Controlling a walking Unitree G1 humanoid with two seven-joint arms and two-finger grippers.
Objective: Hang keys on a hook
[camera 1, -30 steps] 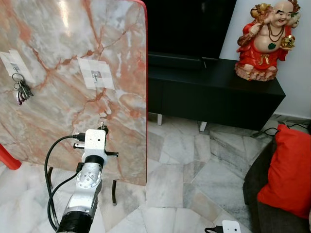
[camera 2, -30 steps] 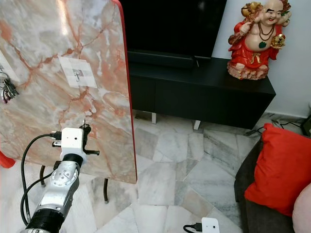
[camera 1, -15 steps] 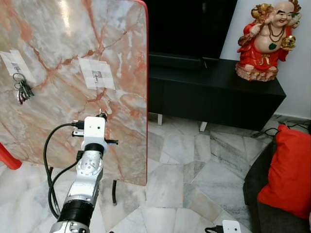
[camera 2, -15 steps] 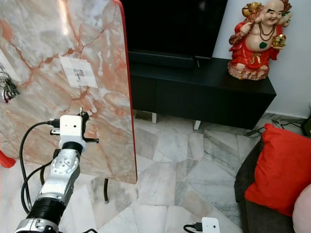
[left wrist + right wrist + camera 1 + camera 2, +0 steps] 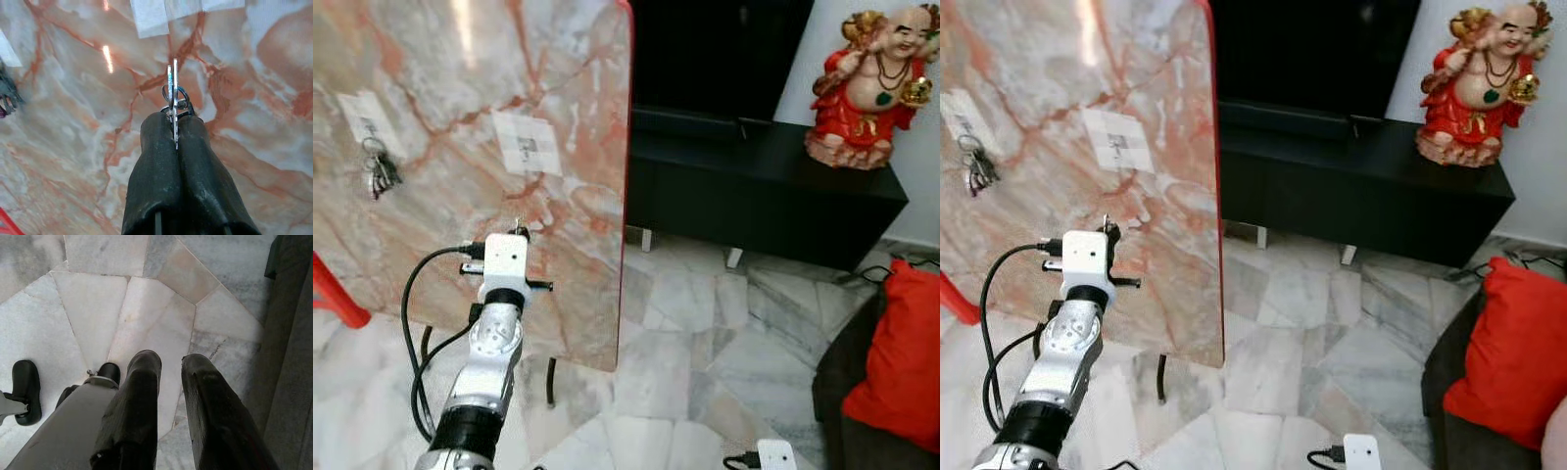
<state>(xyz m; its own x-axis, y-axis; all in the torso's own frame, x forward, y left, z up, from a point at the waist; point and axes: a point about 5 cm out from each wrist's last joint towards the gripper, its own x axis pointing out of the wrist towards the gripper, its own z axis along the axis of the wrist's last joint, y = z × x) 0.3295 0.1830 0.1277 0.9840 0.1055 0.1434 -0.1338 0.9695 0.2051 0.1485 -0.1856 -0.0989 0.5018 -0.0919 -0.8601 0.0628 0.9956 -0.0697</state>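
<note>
An upright pink marble board [image 5: 460, 127] carries two hooks on white tape patches. The right hook [image 5: 527, 149] is bare. A bunch of keys [image 5: 380, 173] hangs from the hook further left. My left gripper [image 5: 517, 231] is raised in front of the board, below the right hook, shut on a silver key with a ring [image 5: 172, 93]. In the left wrist view the key sticks out past the fingertips [image 5: 161, 127], edge-on, under the tape patch [image 5: 164, 12]. My right gripper [image 5: 168, 363] hangs open over the floor tiles.
The board stands on thin dark legs [image 5: 551, 380]. To its right is a low black TV cabinet [image 5: 773, 191] with a red and gold statue [image 5: 873, 88]. A red cushion [image 5: 913, 343] lies on a dark sofa at the right. A red object [image 5: 335, 294] sits at the left.
My left gripper has risen with the key, closer to the right hook. The whole picture has shifted right, so the camera has turned left.
</note>
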